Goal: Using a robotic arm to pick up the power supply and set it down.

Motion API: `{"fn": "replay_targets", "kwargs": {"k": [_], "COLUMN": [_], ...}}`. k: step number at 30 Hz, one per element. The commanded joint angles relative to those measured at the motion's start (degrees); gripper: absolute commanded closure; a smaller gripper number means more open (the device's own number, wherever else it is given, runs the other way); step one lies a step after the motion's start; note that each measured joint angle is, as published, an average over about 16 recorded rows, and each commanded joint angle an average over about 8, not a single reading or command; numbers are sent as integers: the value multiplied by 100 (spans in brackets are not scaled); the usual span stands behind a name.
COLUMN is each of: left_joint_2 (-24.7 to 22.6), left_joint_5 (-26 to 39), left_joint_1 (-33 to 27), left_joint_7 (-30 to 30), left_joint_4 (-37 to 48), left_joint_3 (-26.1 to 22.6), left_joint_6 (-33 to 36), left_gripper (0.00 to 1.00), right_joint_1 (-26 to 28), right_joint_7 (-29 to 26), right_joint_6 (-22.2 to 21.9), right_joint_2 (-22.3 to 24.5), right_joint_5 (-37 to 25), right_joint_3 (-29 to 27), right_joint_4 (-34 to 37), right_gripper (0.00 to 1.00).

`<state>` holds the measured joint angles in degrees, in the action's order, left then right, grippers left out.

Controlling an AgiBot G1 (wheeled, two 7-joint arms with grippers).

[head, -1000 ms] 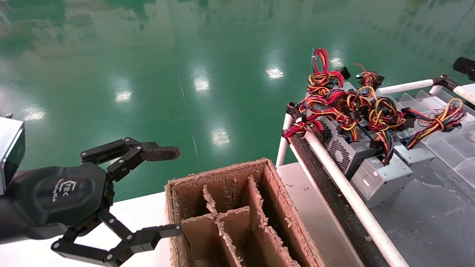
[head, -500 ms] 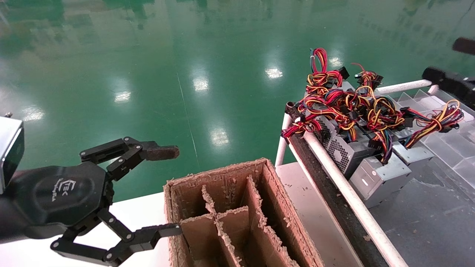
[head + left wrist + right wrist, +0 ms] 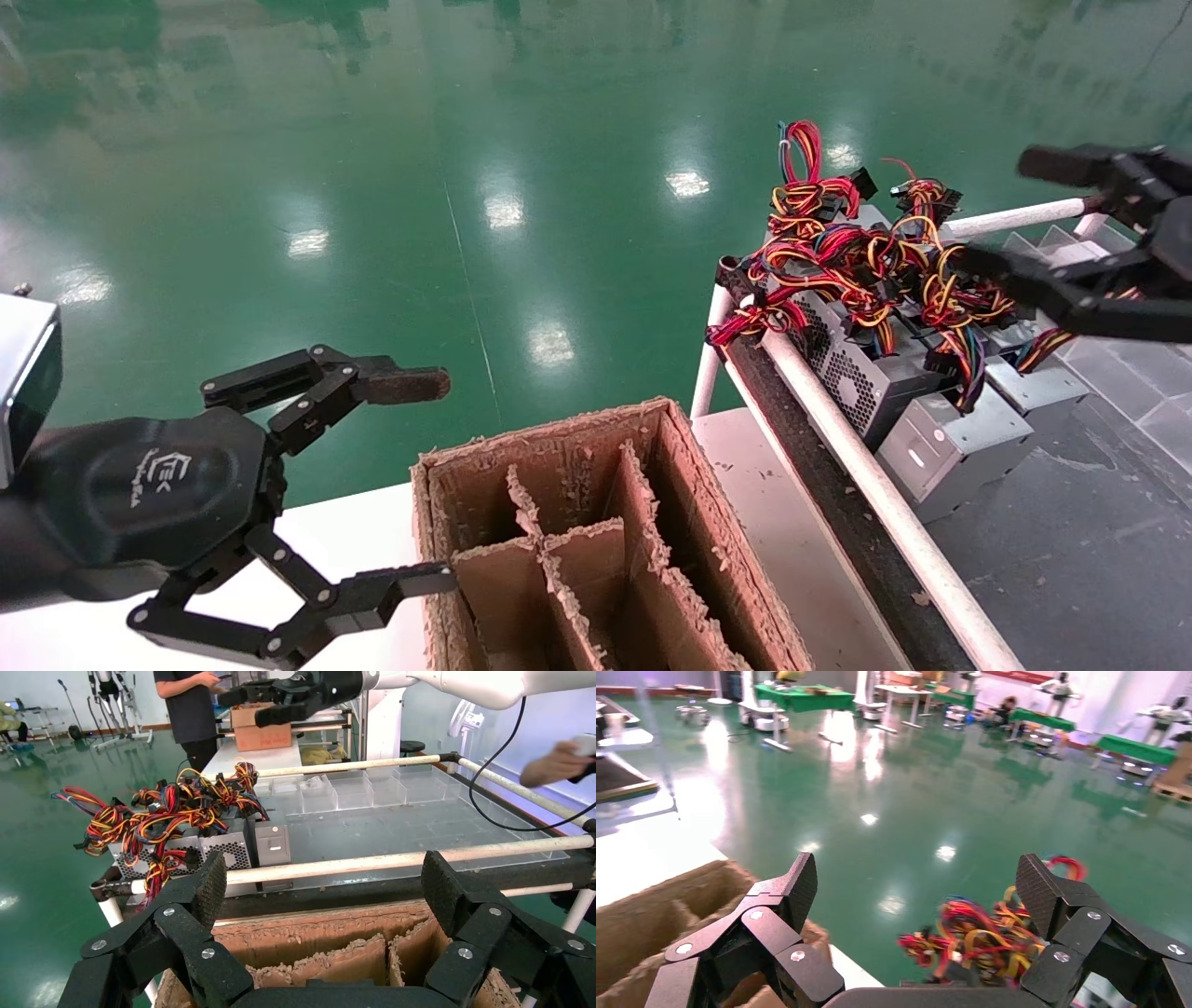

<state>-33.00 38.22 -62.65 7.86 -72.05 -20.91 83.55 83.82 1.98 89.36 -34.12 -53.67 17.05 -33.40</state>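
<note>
Lower left of head view: left gripper, brownish worn fingertip, fingers spread wide, parked just beside the divided cardboard box at bottom centre. Right of the box, a white rail edges a rack holding grey units. Power supply, slim grey box, lies at centre right against that rail, wire bundle tangled above it. Upper right edge: robotic arm's right gripper, fingers spread, empty, hovering over the wires, apart from the power supply.
</note>
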Motion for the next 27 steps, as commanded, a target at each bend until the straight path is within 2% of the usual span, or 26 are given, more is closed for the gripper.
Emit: {"fn": "replay_targets", "kwargs": {"k": [1,27], "left_joint_2": [0,0], "left_joint_5": [0,-1], "left_joint_1": [0,0], "left_joint_7": [0,-1], "left_joint_4": [0,0], "left_joint_3": [0,-1], "left_joint_6": [0,0], "left_gripper": [0,0], "right_joint_1": [-141,-1961], "right_joint_7": [-81,-1122], "right_joint_6": [-23,-323], "right_joint_2": [-6,-80], "right_joint_5": [75,1041], "right_joint_3": [-7,-91], "right_joint_4": [-255,-3540], "right_gripper": [0,0]}}
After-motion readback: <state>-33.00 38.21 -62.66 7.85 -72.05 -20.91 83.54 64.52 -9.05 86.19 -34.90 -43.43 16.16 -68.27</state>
